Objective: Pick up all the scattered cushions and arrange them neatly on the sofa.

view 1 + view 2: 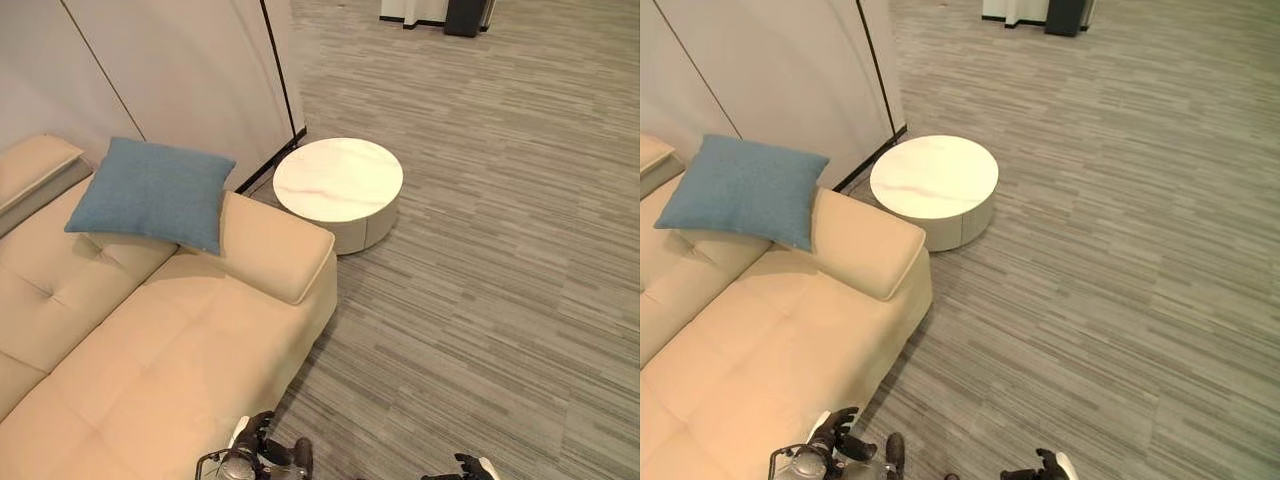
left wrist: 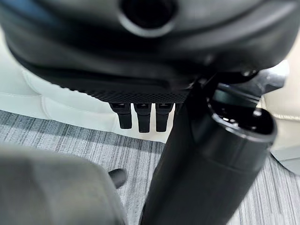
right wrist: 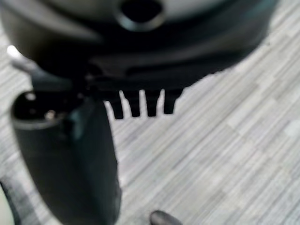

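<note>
Cushion (image 1: 152,193) lay propped against the sofa (image 1: 190,350) backrest, beside the armrest.
Left hand (image 2: 140,115) and right hand (image 3: 140,105) hung low over carpet, fingers straight, holding nothing; round table (image 1: 338,180) stood nearby.

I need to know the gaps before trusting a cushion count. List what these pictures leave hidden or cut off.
- Sofa: its near end and left part run off the edges of both eye views, so any cushions there are unseen.
- Blue cushion: its underside is hidden against the sofa.
- Left hand and right hand: cut by the bottom edge of the eye views.
- Floor: each wrist view is largely blocked by the hand's own bulk.
</note>
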Controlling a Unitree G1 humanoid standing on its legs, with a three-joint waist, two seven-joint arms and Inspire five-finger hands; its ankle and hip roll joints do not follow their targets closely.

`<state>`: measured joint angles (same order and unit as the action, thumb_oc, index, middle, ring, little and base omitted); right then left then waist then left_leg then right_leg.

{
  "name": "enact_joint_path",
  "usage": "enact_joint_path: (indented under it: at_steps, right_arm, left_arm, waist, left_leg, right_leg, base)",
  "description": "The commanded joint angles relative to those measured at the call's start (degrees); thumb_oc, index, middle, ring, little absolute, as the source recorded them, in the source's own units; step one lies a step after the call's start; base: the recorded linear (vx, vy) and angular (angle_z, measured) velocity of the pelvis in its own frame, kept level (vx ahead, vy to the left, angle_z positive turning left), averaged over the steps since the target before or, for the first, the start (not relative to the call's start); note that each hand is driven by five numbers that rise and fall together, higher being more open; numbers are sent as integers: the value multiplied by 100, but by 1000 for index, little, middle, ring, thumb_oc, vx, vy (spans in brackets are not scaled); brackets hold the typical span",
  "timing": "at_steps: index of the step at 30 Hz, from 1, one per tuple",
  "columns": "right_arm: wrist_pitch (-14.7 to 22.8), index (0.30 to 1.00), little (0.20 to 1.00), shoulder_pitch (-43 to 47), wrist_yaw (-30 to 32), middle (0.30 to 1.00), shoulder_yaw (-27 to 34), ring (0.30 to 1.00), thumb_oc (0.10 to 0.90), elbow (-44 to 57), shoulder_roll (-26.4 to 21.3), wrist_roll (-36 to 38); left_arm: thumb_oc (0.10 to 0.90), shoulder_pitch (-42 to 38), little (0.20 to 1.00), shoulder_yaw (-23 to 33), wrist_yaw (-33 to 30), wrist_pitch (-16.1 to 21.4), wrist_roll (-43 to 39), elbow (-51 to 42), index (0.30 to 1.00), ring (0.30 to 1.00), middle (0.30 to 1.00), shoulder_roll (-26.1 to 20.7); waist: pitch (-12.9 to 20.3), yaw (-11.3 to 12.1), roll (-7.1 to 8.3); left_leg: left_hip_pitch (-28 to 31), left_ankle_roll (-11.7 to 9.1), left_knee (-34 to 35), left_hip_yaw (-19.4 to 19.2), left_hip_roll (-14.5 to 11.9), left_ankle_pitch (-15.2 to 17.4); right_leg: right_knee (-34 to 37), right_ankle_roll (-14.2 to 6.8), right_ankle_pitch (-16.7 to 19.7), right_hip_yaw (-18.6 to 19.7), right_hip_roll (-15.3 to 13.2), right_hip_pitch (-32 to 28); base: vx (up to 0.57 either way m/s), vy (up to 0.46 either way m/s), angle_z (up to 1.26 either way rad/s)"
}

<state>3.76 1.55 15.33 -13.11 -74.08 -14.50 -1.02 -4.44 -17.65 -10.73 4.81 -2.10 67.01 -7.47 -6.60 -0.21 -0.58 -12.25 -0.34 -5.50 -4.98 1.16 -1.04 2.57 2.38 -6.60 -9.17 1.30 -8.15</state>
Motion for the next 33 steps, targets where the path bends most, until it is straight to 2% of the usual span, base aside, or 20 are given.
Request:
enact_joint_path:
  at_steps: [1, 2, 3, 4, 7, 10, 12, 13, 14, 15, 18, 22, 24, 25, 26, 28, 29, 31, 32, 33]
  right_arm:
    - [31, 900, 900, -346, 74, 900, 2, 900, 800, 46, -85, -116]
    - [31, 900, 900, -347, 74, 900, 2, 900, 800, 46, -84, -116]
    - [16, 900, 900, -352, 53, 900, 13, 900, 800, 49, -85, -221]
    - [16, 900, 900, -353, 53, 900, 13, 900, 800, 49, -85, -221]
    - [26, 900, 900, -333, 24, 900, 9, 900, 800, 152, -78, -194]
    - [48, 900, 900, -315, 31, 900, -14, 900, 800, 176, -63, -189]
    - [69, 900, 900, -239, 33, 900, -32, 900, 800, 176, -62, -153]
    - [69, 900, 900, -238, 33, 900, -32, 900, 800, 176, -63, -152]
    - [50, 900, 900, -177, 8, 900, -42, 900, 800, 181, -77, -120]
    - [42, 900, 900, -165, -1, 900, -67, 900, 800, 172, -65, -123]
    - [44, 900, 900, -179, -41, 900, -96, 900, 800, 169, -82, -151]
    - [70, 900, 900, -188, -63, 900, -72, 900, 800, 102, -67, -108]
    - [128, 900, 900, -169, -39, 900, -5, 900, 800, 105, -107, 8]
    - [129, 900, 900, -168, -40, 900, -4, 900, 800, 104, -107, 8]
    - [131, 900, 900, -119, -24, 900, 5, 900, 800, 118, -168, 66]
    - [130, 900, 900, -119, -23, 900, 13, 900, 800, 120, -179, 93]
    - [111, 900, 900, -174, -33, 900, 30, 900, 800, 104, -205, 116]
    - [113, 900, 900, -218, -37, 900, 51, 900, 800, 96, -218, 128]
    - [116, 900, 900, -240, -42, 900, 65, 900, 800, 105, -225, 130]
    - [102, 900, 900, -293, -45, 900, 104, 900, 800, 106, -227, 132]
  left_arm:
    - [800, 209, 900, -94, -93, 96, 105, 196, 900, 900, 900, 26]
    - [800, 210, 900, -94, -93, 96, 105, 196, 900, 900, 900, 25]
    - [800, 188, 900, -69, -103, 83, 112, 169, 900, 900, 900, 3]
    - [800, 188, 900, -69, -103, 83, 112, 169, 900, 900, 900, 3]
    - [800, 96, 900, -140, -116, 94, 155, 4, 900, 900, 900, -116]
    - [800, 65, 900, -162, -128, 112, 170, 21, 900, 900, 900, -131]
    - [800, 8, 900, -167, -148, 149, 166, 39, 900, 900, 900, -138]
    - [800, 8, 900, -167, -148, 150, 166, 40, 900, 900, 900, -137]
    - [800, -5, 900, -166, -140, 159, 183, 111, 900, 900, 900, -126]
    - [800, 3, 900, -158, -150, 165, 203, 174, 900, 900, 900, -108]
    - [800, 43, 900, -73, -117, 180, 197, 328, 900, 900, 900, -89]
    - [800, 99, 900, -95, -111, 179, 243, 405, 900, 900, 900, -45]
    - [800, 106, 900, -103, -90, 180, 166, 366, 900, 900, 900, 3]
    - [800, 105, 900, -104, -90, 179, 165, 365, 900, 900, 900, 3]
    - [800, 65, 900, -158, -75, 165, 124, 309, 900, 900, 900, 18]
    - [800, 71, 900, -157, -78, 158, 113, 284, 900, 900, 900, 14]
    - [800, 88, 900, -164, -73, 151, 87, 224, 900, 900, 900, 3]
    - [800, 109, 900, -170, -62, 148, 109, 223, 900, 900, 900, -8]
    - [800, 118, 900, -174, -49, 152, 125, 213, 900, 900, 900, -15]
    - [800, 127, 900, -197, -24, 166, 182, 165, 900, 900, 900, -26]
  waist:
    - [276, 183, 5]
    - [274, 187, 9]
    - [351, 226, 21]
    - [351, 227, 21]
    - [202, 60, -79]
    - [161, -10, -134]
    - [139, -86, -162]
    - [131, -93, -163]
    - [135, -159, -93]
    - [122, -205, -57]
    - [113, -236, 0]
    - [184, -212, 46]
    - [153, -199, 104]
    - [154, -204, 101]
    - [7, -178, 154]
    - [-17, -176, 169]
    - [-26, -170, 170]
    - [-2, -168, 173]
    - [13, -168, 160]
    - [39, -184, 94]
  left_leg:
    - [153, 86, -110, 140, 201, 181]
    - [159, 88, -108, 134, 204, 182]
    - [381, 223, 9, 156, 289, 301]
    - [381, 223, 9, 155, 289, 300]
    - [754, 395, 127, 466, 317, 402]
    - [932, 402, 186, 621, 291, 463]
    - [1090, 349, 283, 826, 280, 526]
    - [1101, 348, 284, 832, 278, 530]
    - [1204, 311, 317, 975, 357, 595]
    - [1306, 290, 358, 1078, 389, 634]
    - [1496, 189, 392, 1219, 363, 741]
    - [1496, 34, 267, 1296, 258, 833]
    - [1139, -207, -433, 1155, 89, 694]
    - [1124, -208, -457, 1160, 89, 705]
    - [631, -282, -1326, 950, 4, 434]
    - [525, -271, -1513, 811, -50, 429]
    - [435, -195, -1392, 479, -116, 518]
    - [357, -152, -1144, 286, -103, 584]
    - [309, -130, -939, 145, -103, 557]
    - [98, -110, -576, -294, -165, 298]
  right_leg:
    - [-905, -715, -258, 648, -331, 339]
    - [-915, -717, -265, 653, -335, 340]
    - [-1543, -928, -59, 576, -547, 525]
    - [-1545, -928, -60, 576, -547, 527]
    - [-3097, -1045, 670, 838, -569, 1281]
    - [-3189, -949, 505, 863, -598, 1536]
    - [-2470, -872, 308, 929, -599, 1743]
    - [-2468, -871, 303, 921, -599, 1730]
    - [-1628, -925, 446, 1139, -503, 1916]
    - [-1270, -964, 582, 1251, -410, 1979]
    - [-976, -1013, 682, 1197, -366, 1928]
    - [-867, -875, 608, 1199, -331, 1688]
    - [-696, -740, 512, 1061, -349, 1402]
    - [-695, -739, 512, 1055, -348, 1403]
    - [-679, -617, 451, 957, -380, 1242]
    - [-665, -564, 409, 914, -375, 1171]
    - [-643, -514, 307, 809, -384, 1035]
    - [-602, -520, 245, 713, -402, 954]
    - [-591, -518, 199, 650, -400, 891]
    - [-520, -519, 106, 466, -356, 757]
  base:
    - [283, 98, -29]
    - [350, 152, -12]
    - [168, 83, -10]
    - [211, 118, -23]
    - [149, 59, 3]
    - [160, -12, 83]
    - [183, -104, 48]
    - [244, -178, 42]
    - [205, -169, 38]
    - [209, -169, 33]
    - [178, -202, 25]
    - [118, -259, 49]
    - [61, -268, 47]
    - [3, -206, 50]
    - [-16, -126, 54]
    - [46, -155, 45]
    - [91, -128, 32]
    - [112, -68, 40]
    - [178, -56, 63]
    - [127, -24, 64]
